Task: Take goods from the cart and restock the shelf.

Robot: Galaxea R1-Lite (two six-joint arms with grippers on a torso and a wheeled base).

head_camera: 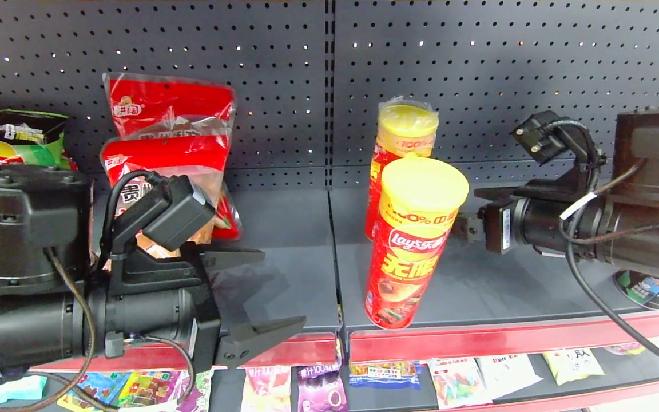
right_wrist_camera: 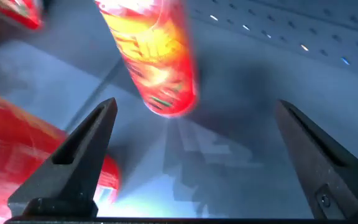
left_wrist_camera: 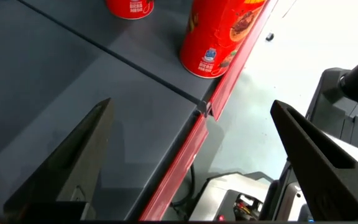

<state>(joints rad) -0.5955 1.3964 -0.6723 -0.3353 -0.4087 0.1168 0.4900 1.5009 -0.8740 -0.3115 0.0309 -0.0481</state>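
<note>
Red snack bags [head_camera: 169,143] behind left tool [head_camera: 284,288]

Even, fairly bright light fell on the shelf [head_camera: 295,229] from above and in front. The left gripper [head_camera: 284,289] threw a soft shadow onto it. Pinpoints of light shone through the holes in the back panel [head_camera: 478,57], the yellow lid of the front can [head_camera: 415,240] gleamed mildly, and the floor [left_wrist_camera: 291,74] glared white.

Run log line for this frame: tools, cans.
left tool open, empty, over shelf front edge | right tool open, empty, by front can | rear can behind it
</note>
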